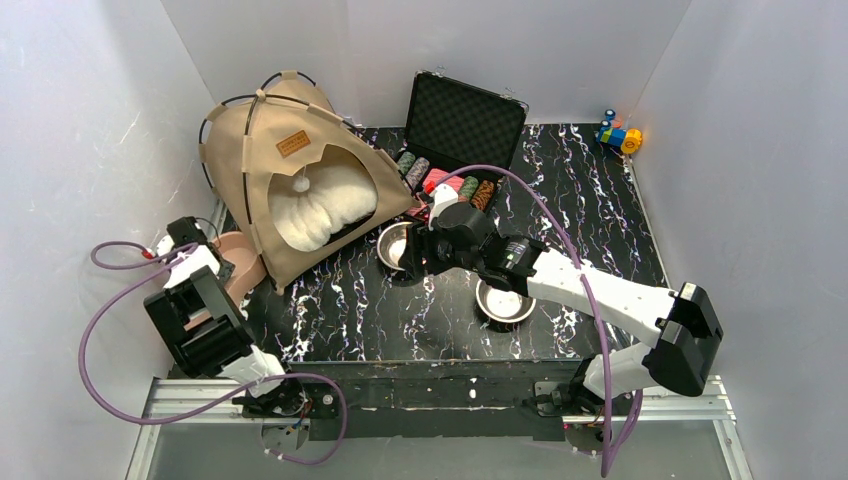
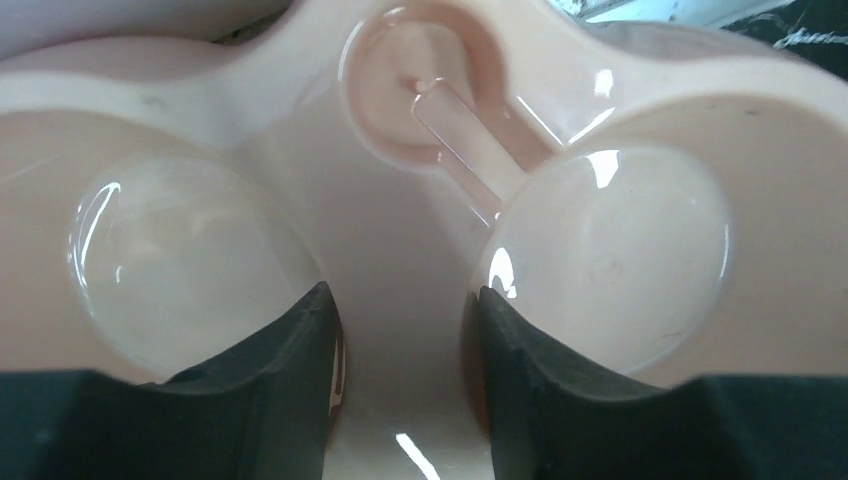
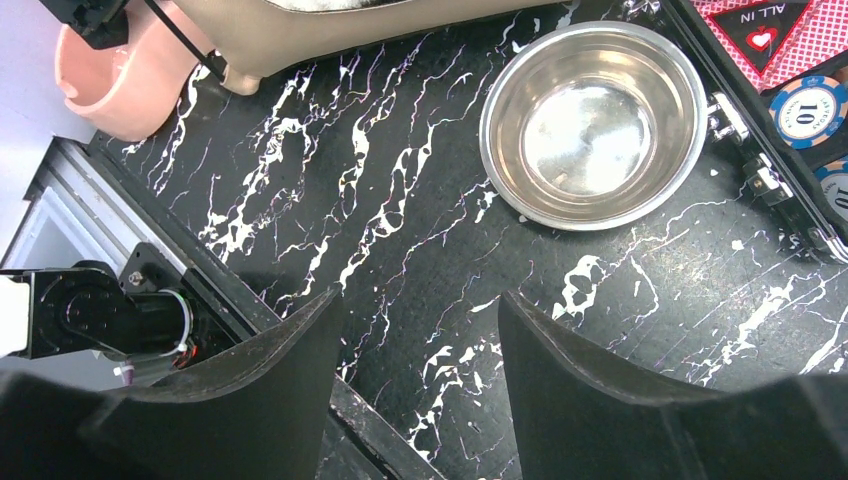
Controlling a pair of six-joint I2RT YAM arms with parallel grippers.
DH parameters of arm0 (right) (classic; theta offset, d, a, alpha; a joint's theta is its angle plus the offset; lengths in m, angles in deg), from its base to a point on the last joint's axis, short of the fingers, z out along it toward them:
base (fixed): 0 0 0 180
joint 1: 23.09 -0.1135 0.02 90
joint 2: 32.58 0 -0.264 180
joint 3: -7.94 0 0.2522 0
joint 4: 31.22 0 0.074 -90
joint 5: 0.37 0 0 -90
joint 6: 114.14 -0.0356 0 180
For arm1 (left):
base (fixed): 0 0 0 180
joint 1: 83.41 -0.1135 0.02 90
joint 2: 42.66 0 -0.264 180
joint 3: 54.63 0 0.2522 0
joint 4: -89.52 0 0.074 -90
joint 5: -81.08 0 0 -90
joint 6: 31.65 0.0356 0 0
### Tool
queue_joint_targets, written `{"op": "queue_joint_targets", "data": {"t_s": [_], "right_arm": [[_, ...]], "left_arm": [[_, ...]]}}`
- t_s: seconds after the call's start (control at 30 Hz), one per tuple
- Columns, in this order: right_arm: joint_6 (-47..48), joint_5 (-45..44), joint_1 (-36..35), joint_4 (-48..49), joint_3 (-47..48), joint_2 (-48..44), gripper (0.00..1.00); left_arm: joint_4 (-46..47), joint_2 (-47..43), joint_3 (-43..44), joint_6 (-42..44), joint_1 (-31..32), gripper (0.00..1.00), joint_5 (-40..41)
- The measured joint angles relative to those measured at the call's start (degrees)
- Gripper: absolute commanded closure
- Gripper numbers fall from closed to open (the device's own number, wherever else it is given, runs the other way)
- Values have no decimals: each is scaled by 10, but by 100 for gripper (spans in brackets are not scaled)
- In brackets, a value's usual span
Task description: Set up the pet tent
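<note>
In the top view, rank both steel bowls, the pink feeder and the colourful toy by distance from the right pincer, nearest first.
1. Left steel bowl, by the pet tent, beside the right pincer.
2. Right steel bowl, near the forearm.
3. Pink feeder, left edge.
4. Colourful toy, back right corner.

I see plain pale walls (image 1: 90, 100) closing in three sides, a black surface (image 1: 360, 300) veined white like marble, a silver metal rail (image 1: 175, 392) along its near edge, soft even light, no hard shadows

Pet tent (image 1: 255, 150): matt tan canvas. Bowl (image 3: 593, 125): polished metal. Feeder dish (image 2: 400, 250): glossy smooth pink plastic. Tabletop (image 3: 400, 250): smooth black marble-look.
</note>
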State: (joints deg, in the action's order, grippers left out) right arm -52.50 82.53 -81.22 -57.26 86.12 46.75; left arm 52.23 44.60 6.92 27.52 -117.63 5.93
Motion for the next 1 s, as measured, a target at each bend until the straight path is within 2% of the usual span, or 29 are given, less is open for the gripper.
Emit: {"op": "queue_joint_targets", "data": {"t_s": [0.13, 0.33, 0.5, 0.73, 1.0], "right_arm": [[0, 0, 0, 0, 0, 0, 35], [0, 0, 0, 0, 0, 0, 35], [0, -3, 0, -2, 0, -6, 35], [1, -7, 0, -11, 0, -38, 35], [1, -21, 0, -16, -6, -72, 35]], "left_arm": [[-11, -10, 8, 1, 11, 89, 17], [-40, -59, 2, 19, 33, 100, 48], [-63, -182, -5, 31, 33, 100, 70], [-100, -300, -2, 57, 36, 100, 76], [-158, -351, 75, 88, 36, 100, 88]]}}
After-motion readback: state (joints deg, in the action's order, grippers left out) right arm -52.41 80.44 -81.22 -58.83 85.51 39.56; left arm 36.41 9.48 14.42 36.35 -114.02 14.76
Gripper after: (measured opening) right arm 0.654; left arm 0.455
